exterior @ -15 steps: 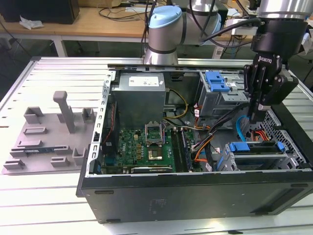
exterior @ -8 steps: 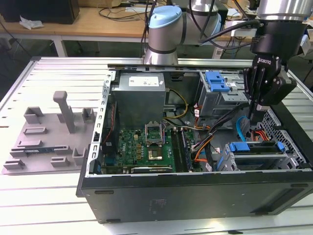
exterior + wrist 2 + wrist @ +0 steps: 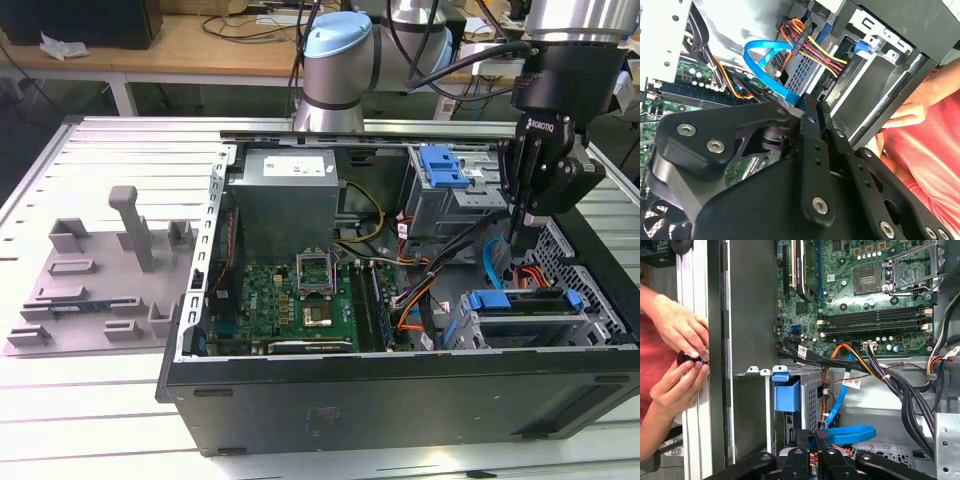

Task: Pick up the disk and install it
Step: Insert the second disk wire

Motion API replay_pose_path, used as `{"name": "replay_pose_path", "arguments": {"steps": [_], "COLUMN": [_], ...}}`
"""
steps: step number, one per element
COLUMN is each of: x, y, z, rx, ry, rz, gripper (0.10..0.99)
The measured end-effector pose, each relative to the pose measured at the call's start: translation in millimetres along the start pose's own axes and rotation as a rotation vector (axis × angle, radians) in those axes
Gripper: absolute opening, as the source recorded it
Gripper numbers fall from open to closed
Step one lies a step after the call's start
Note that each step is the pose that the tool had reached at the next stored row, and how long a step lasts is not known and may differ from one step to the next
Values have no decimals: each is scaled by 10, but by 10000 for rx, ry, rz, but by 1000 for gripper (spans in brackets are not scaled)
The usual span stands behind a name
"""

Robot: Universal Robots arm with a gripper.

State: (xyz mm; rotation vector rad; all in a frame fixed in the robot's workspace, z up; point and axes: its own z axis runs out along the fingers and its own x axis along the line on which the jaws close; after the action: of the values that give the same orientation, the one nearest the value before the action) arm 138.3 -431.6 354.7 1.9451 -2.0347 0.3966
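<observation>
Exterior view: we see the open computer case (image 3: 400,400) on the counter (image 3: 100,420), its drive corner crowded by cables (image 3: 440,280). Our claw (image 3: 512,243) hangs there with fingers (image 3: 812,125) nearly closed, probably on the blue cable, just above the disk (image 3: 525,325) seated in its bay.

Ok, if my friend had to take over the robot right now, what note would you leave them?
Gripper: nearly shut, probably on the blue cable, hanging inside the open computer case just above the disk.
Disk: lying in the drive cage at the exterior view's right, blue bracket on top.
Done: the disk is in its bay, not in the gripper.
Left: I cannot tell whether it is fully seated.
Mind: a person's hands are right beside the case.
</observation>
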Motion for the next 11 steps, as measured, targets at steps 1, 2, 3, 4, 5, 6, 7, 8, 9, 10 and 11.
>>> {"name": "replay_pose_path", "arguments": {"steps": [1, 2, 3, 4, 5, 6, 7, 8, 9, 10, 11], "x": [0, 0, 0, 0, 0, 1, 21, 45, 78, 110, 123], "y": [0, 0, 0, 0, 0, 0, -1, -2, -4, -6, -6], "z": [0, 0, 0, 0, 0, 2, 12, 20, 34, 48, 54], "rx": [0, 0, 0, 0, 0, -1, -1, -3, -6, -10, -12], "ry": [0, 1, 0, 0, 0, -1, -23, -67, -146, -258, -332], "rz": [0, 0, 0, 0, 0, 0, 0, -2, -3, -6, -7], "gripper": [161, 161, 161, 161, 161, 161, 161, 161, 161, 161, 161]}}
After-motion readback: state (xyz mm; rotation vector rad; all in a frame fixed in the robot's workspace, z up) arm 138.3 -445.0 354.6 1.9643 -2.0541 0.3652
